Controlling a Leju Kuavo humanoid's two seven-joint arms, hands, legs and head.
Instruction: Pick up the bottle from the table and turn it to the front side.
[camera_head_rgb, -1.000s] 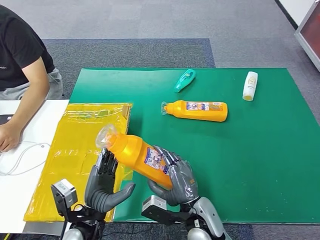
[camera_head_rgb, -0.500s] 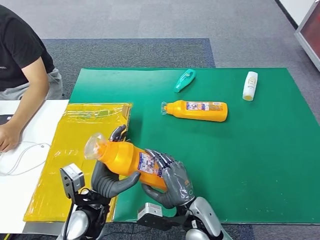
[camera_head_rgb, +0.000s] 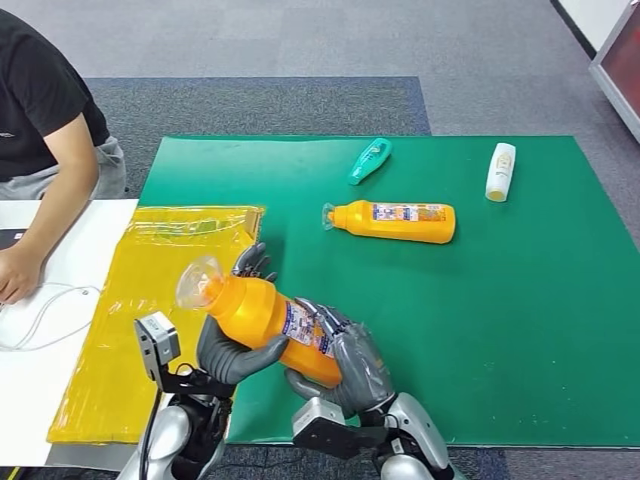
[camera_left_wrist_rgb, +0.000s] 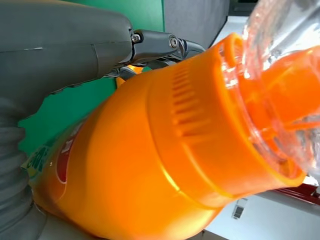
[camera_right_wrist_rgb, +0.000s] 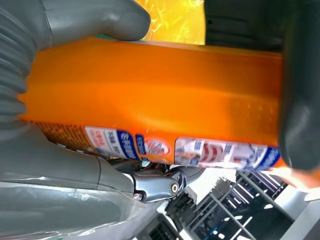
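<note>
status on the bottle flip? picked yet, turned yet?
Picked: the orange bottle is off the green mat, gripped by the right hand near its base and the left hand near its neck. Turning is in hand: the label faces partly up. Left: finishing the turn; whether that is the front label, I cannot tell.

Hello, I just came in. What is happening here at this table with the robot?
The robot holds an orange bottle in the air with both hands: the left hand near its clear cap, the right hand at its base. The label faces partly up. A second orange bottle, a teal bottle and a white bottle lie on the green mat. A person sits at the far left.
</note>
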